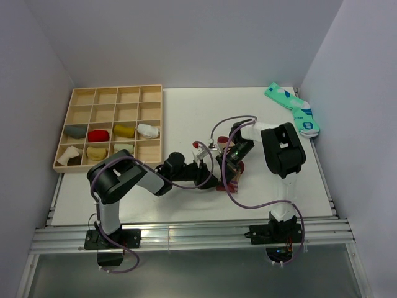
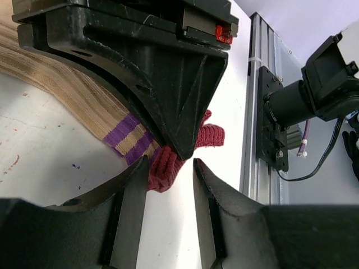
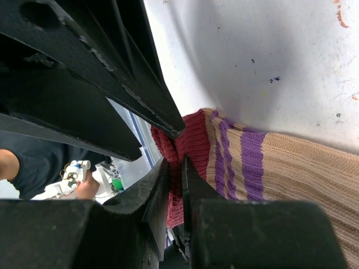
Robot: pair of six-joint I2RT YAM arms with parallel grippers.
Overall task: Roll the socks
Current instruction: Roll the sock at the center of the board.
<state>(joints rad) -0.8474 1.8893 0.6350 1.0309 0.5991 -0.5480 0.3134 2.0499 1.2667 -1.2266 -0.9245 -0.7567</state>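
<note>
One tan sock (image 3: 297,168): right gripper (image 3: 175,168) fingers pinching its cuff, left gripper (image 2: 168,168) fingers spread; lone edge-pinch may slip.

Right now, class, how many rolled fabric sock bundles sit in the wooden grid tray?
7. Third row of the wooden compartment tray: grey, red, mustard, white. Nearest row: white-and-black, tan, pale. None looks hidden.

No legible text, label, brand or number on anything here.
</note>
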